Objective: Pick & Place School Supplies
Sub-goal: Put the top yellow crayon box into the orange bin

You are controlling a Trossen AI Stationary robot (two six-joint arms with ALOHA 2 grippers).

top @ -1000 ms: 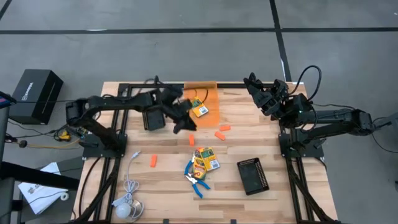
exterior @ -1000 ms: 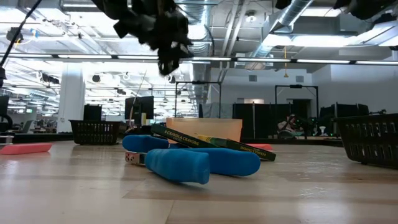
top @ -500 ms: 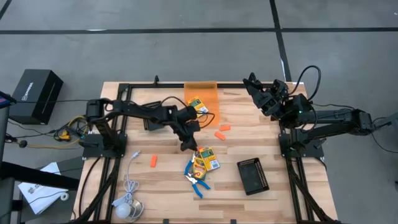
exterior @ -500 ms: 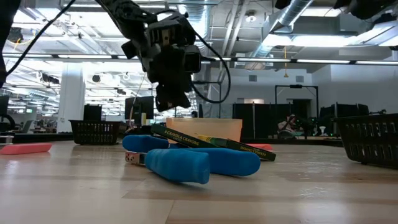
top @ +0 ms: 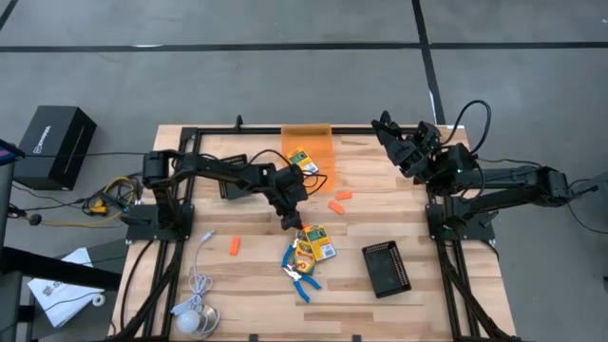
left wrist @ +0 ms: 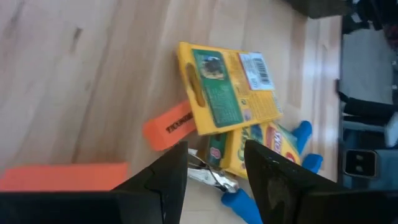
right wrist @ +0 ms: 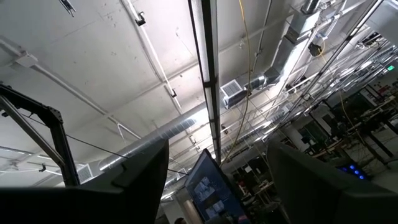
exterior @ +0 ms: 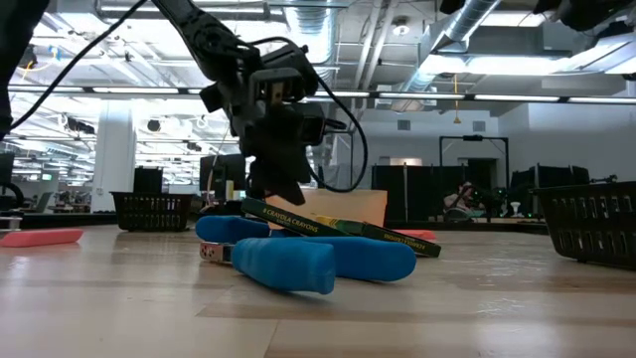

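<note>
1. Where the desk (top: 256,275) is most cluttered, near its middle, the left gripper (top: 292,221) hangs low with its fingers spread apart, empty, just above the upper crayon box (left wrist: 227,87).
2. That box is yellow with a green printed panel and a white barcode label; it lies tilted across a second crayon box (left wrist: 258,146) of the same colours.
3. An orange piece (left wrist: 168,126) pokes out from under the upper box's edge, with dark lettering on its side.
4. Blue-handled pliers (top: 302,281) lie beside the boxes, towards the desk's front edge.
5. Another crayon box (top: 303,165) lies in the orange bin (top: 321,142) at the back edge.
6. The right gripper (top: 385,126) waits raised at the back right corner, fingers apart.
</note>
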